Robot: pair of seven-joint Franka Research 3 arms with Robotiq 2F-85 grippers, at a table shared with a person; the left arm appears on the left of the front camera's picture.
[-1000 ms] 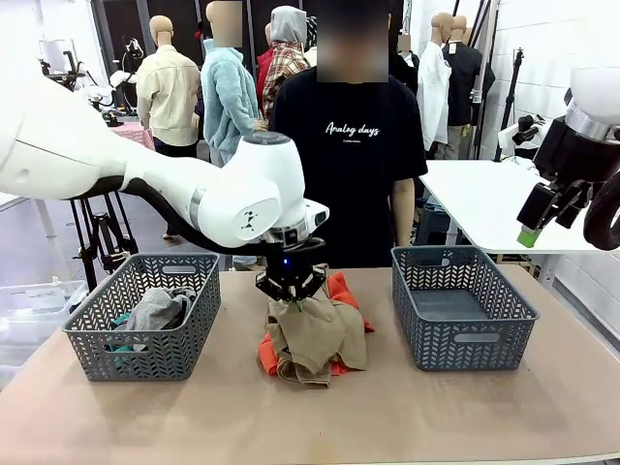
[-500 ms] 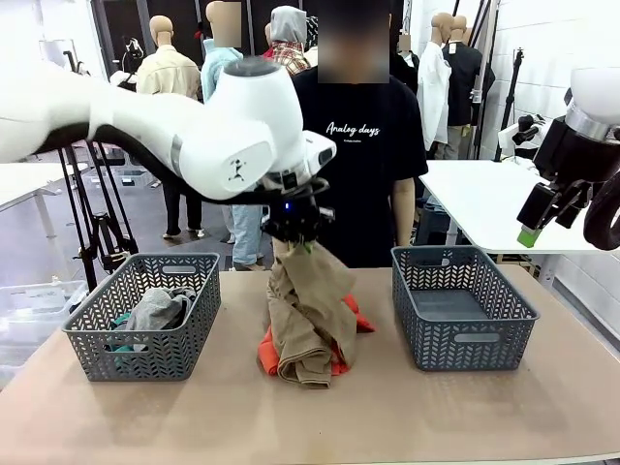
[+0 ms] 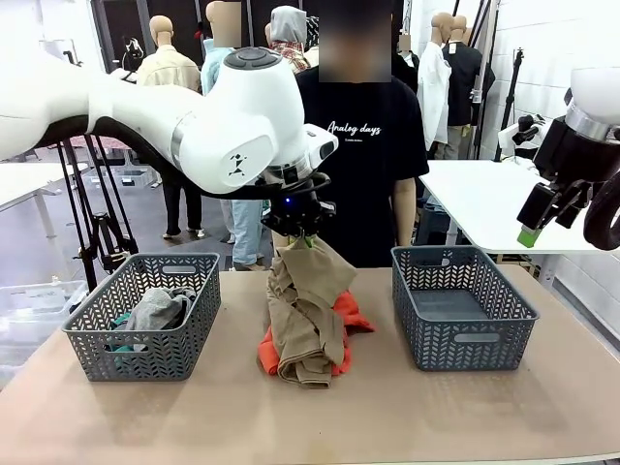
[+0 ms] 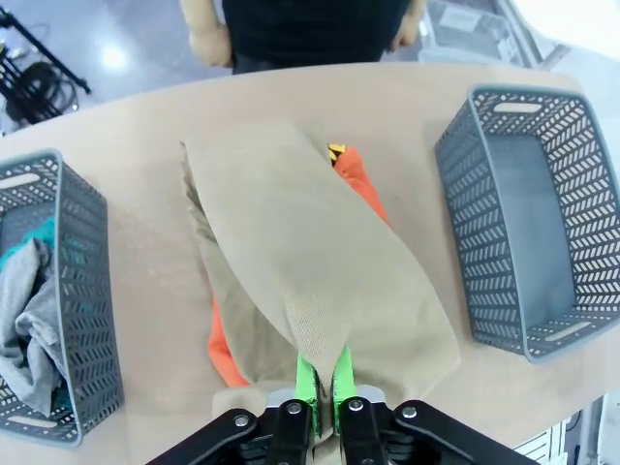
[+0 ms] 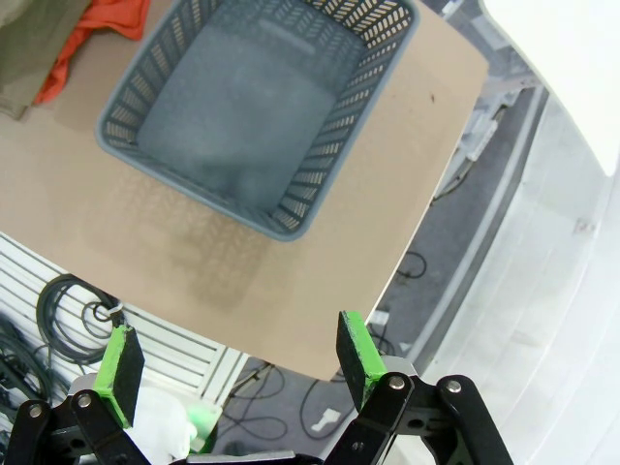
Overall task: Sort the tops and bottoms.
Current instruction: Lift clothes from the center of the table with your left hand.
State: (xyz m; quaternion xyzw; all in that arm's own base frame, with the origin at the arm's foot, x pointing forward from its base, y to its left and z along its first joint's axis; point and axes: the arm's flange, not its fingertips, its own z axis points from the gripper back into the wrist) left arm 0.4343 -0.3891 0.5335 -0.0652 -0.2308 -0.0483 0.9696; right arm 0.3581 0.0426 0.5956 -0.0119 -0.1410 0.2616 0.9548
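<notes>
A: What's where on the desk [image 3: 504, 417]?

B: From the pile, the left basket [image 3: 97, 360] sits at 9 o'clock with the grey garment [image 3: 155, 310] and teal garment [image 4: 21, 242]. The right basket [image 3: 465, 354] is at 3 o'clock. The khaki garment [image 3: 308, 291] hangs from the left jaws, clenched on 1 fold, its tail resting on the orange garment [image 3: 356, 315].

A: Handling?

B: Light and limp, I'd judge, and it may drag. Pinch bunched cloth. The right jaws stand released at 2 o'clock.
</notes>
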